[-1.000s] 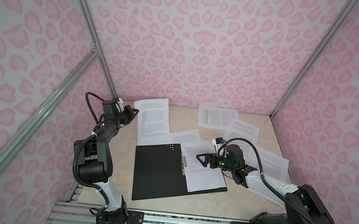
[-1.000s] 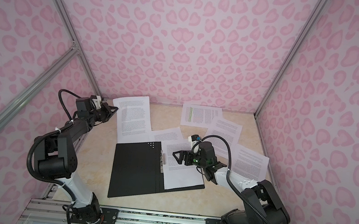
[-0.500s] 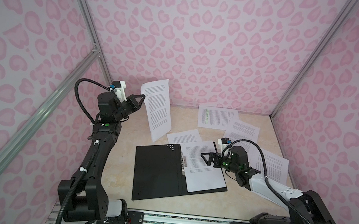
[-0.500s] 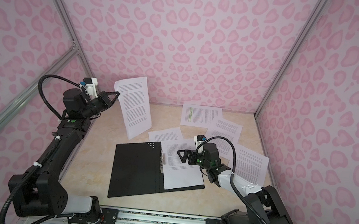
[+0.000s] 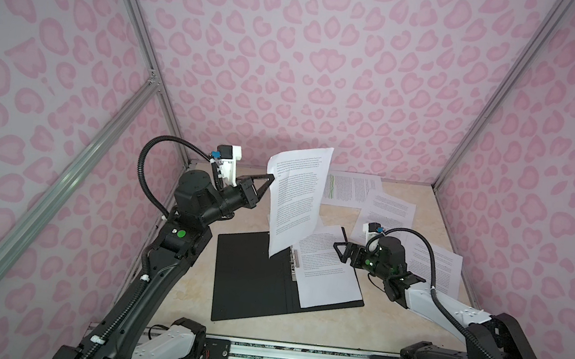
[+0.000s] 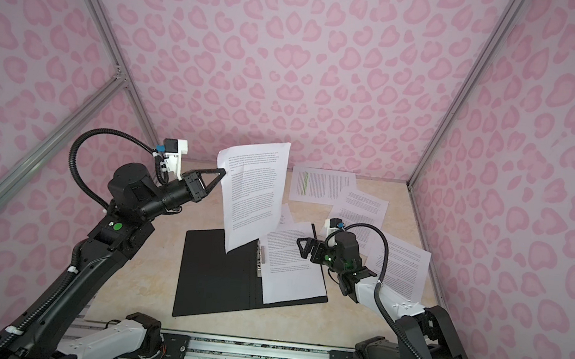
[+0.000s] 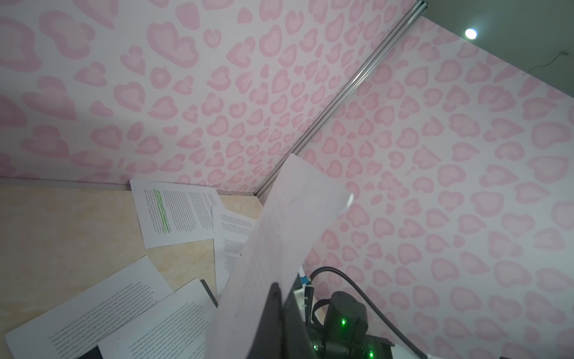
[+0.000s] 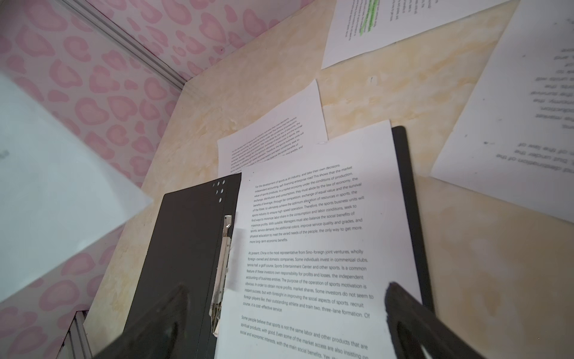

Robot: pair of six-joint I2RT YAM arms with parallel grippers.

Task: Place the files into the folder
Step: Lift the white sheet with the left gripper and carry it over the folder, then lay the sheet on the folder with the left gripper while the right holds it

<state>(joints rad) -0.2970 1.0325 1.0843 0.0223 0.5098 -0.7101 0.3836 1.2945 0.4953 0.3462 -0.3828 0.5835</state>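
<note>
A: Where is the folder (image 5: 249, 279)?
B: It lies open on the table (image 5: 189, 287), black inside up, with the metal clip (image 5: 294, 264) along its spine. A filed sheet (image 5: 328, 279) lies flat on its right half.
A: And the left gripper (image 5: 273, 177)?
B: It is raised above the folder's far left corner, fingers pressed together on the edge of a lifted sheet (image 5: 297, 196) — that one hangs in the air, its lowest corner over the folder's left half.
A: The right gripper (image 5: 340, 251)?
B: Low over the folder's right half, fingers spread wide, holding nothing — whether it touches the paper I cannot tell.
A: The remaining files (image 5: 389, 208)?
B: They lie flat on the table beyond the folder's far edge and to its right; the green-marked sheet (image 5: 349, 191) is the farthest from it.
</note>
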